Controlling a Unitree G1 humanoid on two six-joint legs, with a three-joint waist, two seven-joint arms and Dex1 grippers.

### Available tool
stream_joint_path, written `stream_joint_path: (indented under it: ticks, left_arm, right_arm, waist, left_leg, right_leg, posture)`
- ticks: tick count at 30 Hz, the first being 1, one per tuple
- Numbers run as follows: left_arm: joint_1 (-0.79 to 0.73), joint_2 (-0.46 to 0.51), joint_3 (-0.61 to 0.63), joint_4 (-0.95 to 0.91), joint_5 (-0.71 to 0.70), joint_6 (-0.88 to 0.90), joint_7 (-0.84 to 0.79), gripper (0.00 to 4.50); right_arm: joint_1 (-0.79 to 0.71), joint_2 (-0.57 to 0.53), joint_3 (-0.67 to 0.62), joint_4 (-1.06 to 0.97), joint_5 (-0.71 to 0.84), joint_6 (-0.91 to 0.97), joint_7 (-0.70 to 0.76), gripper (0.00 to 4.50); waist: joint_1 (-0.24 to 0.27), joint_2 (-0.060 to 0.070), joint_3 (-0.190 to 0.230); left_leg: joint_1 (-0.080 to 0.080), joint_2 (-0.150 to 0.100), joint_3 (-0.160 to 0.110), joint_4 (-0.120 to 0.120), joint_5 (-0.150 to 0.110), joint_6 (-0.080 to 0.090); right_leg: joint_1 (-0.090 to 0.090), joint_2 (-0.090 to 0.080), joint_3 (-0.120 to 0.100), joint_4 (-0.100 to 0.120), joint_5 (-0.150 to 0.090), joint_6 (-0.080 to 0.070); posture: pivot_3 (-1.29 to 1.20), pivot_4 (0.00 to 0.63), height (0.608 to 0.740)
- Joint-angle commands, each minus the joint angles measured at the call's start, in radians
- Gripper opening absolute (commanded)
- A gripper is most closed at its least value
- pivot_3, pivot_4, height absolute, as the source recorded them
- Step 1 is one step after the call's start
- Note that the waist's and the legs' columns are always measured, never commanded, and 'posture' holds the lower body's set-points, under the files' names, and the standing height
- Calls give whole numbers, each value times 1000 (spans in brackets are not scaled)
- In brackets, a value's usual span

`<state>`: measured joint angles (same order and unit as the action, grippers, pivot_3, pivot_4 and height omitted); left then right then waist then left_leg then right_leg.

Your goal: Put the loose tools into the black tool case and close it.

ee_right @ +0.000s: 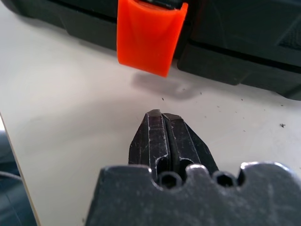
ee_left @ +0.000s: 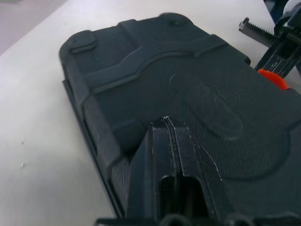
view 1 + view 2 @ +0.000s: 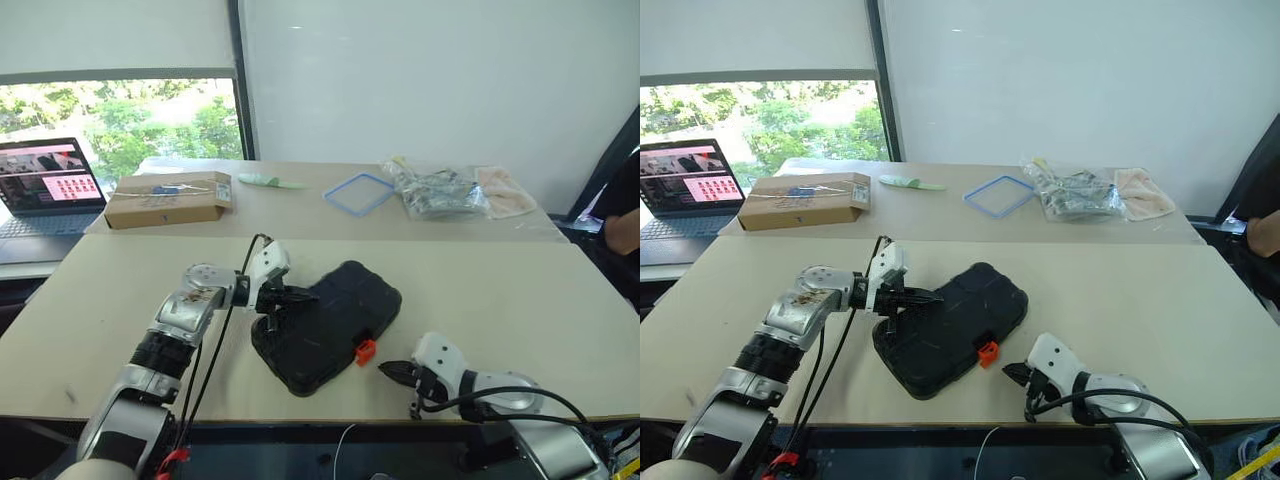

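Nearest, the right end effector is clenched on nothing, just short of the orange latch, which hangs unfastened. Beyond it the black tool case lies lid-up on the bench, the clenched, empty left end effector over its lid. A glancing push could skid the case instead of snapping the latch.

We see the black tool case as matt, grained plastic with smooth raised ribs, its orange latch smooth and slightly glossy. The table looks matt and pale, finely speckled. The right gripper fingers look scuffed black.
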<state>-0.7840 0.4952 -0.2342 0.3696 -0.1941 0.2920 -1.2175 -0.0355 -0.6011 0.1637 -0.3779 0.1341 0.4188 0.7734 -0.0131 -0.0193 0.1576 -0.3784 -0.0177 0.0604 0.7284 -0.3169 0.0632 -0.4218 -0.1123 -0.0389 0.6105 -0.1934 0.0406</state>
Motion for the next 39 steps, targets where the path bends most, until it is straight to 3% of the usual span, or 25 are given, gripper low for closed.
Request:
stream_joint_path:
  ticks: [1, 12, 29, 39]
  left_arm:
    - [2, -20, -44, 33, 62, 5, 34, 0]
    - [32, -9, -33, -6, 67, 43, 32, 0]
    - [48, -5, -36, -18, 68, 54, 29, 0]
    - [51, -3, -39, -10, 72, 47, 26, 0]
  right_arm:
    - [-21, 47, 80, 12, -13, 30, -17, 87]
    - [-34, 126, 89, 78, -14, -19, -47, 87]
    - [49, 219, -19, 245, -17, -435, -118, 87]
    - [69, 236, -31, 234, 19, -524, -107, 87]
  waist:
    - [0, 0, 0]
    - [-2, -1, -3]
    - [0, -4, -6]
    - [1, -4, -6]
  left_leg:
    - [1, 0, 0, 0, 0, 0]
    - [5, 0, 0, 0, -2, 3]
    - [6, 0, 0, 0, -2, 3]
    - [6, 0, 0, -1, -2, 3]
  right_leg:
    - [1, 0, 0, 0, 0, 0]
    - [1, 0, 2, 2, 0, -1]
    - [2, -1, 2, 2, -1, -2]
    - [2, -1, 2, 2, -1, -2]
  posture:
    - [0, 150, 740]
    - [0, 150, 740]
    - [0, 150, 740]
    - [0, 150, 740]
